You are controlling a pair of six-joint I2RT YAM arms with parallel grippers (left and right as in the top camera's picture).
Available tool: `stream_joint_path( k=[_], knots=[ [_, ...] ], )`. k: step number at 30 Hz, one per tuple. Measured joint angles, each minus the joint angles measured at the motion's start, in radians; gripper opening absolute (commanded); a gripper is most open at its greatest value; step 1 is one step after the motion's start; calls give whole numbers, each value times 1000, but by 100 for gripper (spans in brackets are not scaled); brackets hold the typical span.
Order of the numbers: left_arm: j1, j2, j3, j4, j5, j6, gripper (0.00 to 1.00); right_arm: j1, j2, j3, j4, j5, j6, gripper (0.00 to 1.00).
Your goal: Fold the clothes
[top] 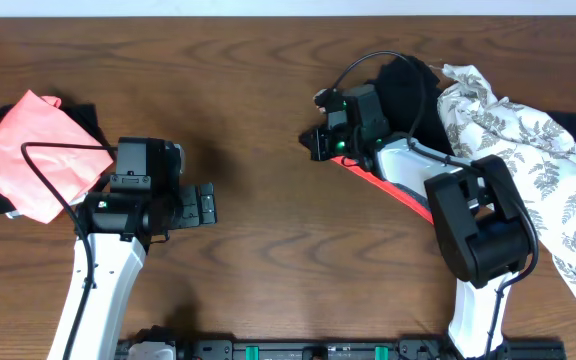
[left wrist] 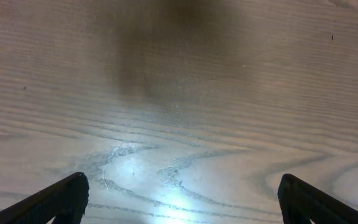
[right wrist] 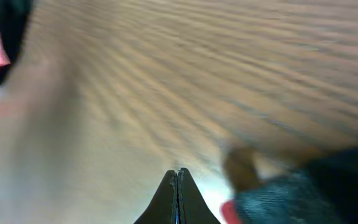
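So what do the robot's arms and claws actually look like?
Both arms match: the left arm and right arm have white links and bulky black joint housings, each with a looping black cable. Each claw is black with two tapered fingers: left claw, right claw. A green light glows near the right wrist.

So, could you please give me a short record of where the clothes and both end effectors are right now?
left end effector: open, over bare table, holding nothing
right end effector: shut, beside black leggings, no cloth seen between its fingers
coral-pink cloth: far left, lying on a dark garment
leaf-print cloth: right side, crumpled, partly over the leggings
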Motion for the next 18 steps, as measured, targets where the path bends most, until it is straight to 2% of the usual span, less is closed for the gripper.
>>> stream_joint_path(
  k=[7, 13, 17, 18],
  knots=[
    [0, 0, 0, 3, 0, 0, 97, -56, -31, -1, -189, 23, 2, 3],
    [0, 0, 0, 13, 0, 0, 97, -206, -250, -2, -428, 220, -92, 9],
    [0, 0, 0, 19, 0, 0, 97, -300, -391, 4, -566, 402, -151, 22],
    [0, 0, 0, 21, 0, 0, 97, -317, -401, 6, -593, 435, -163, 23]
  ],
)
